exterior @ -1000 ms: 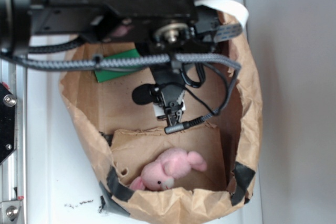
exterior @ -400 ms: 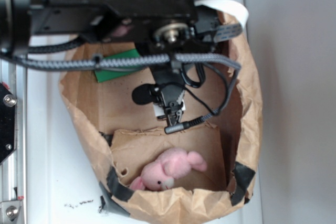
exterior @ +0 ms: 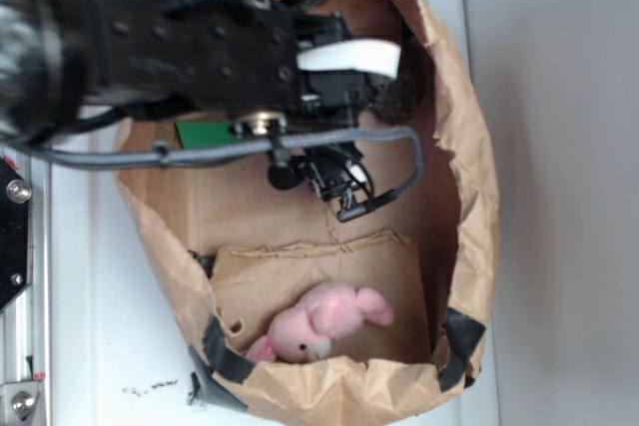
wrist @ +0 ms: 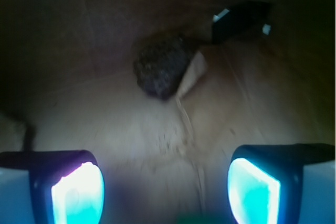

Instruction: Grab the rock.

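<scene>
Reaching for the rock [wrist: 161, 72] is the step in hand, and nothing is gripped yet. The end effector [wrist: 165, 190] has its two pads wide apart; they glow cyan at 7 and 5 o'clock in the wrist view, with bare paper between them.

The rock lies on the brown floor of the paper bag [exterior: 469, 147], at about 12 o'clock from the pads and a little left of the middle line, well apart from them. In the exterior view the rock [exterior: 401, 99] is at about 2 o'clock in the bag, close to its right wall and partly behind the arm. A small paper flap touches the right side of the rock, and a dark piece of tape is beyond it at 1 o'clock.

To do this step well, I think the end effector should go forward and slightly left, so that the rock comes to the middle between the pads. It should go low enough that the pads meet the widest part of the lump, not its top. The surface looks rough, so it should hold well. The flap may get caught under the right pad, and the wall is near.

The pink toy [exterior: 318, 321] at 6 o'clock and the green block [exterior: 205, 134] at 10 o'clock are far from the path.
</scene>
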You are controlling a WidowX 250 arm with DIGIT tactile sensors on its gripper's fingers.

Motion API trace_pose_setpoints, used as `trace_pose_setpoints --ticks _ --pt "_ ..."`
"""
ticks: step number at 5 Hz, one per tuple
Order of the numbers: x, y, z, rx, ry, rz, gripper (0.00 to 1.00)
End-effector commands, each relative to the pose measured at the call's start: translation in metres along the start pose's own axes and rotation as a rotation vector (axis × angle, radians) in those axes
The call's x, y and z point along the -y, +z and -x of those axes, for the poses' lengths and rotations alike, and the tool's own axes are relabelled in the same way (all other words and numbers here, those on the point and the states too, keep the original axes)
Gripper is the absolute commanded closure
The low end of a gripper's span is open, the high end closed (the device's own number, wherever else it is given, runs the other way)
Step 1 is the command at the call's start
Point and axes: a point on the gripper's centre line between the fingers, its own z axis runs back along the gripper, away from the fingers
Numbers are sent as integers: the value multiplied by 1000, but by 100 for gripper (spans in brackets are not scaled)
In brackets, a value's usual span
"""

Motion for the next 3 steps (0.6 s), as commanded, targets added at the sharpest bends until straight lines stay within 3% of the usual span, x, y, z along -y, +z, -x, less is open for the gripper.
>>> trace_pose_setpoints --ticks 1,2,3 --pt "7 -4 -34 83 -80 41 0" --pt "10 -2 -34 114 -108 61 0" --pt "13 -9 -38 156 -118 39 0"
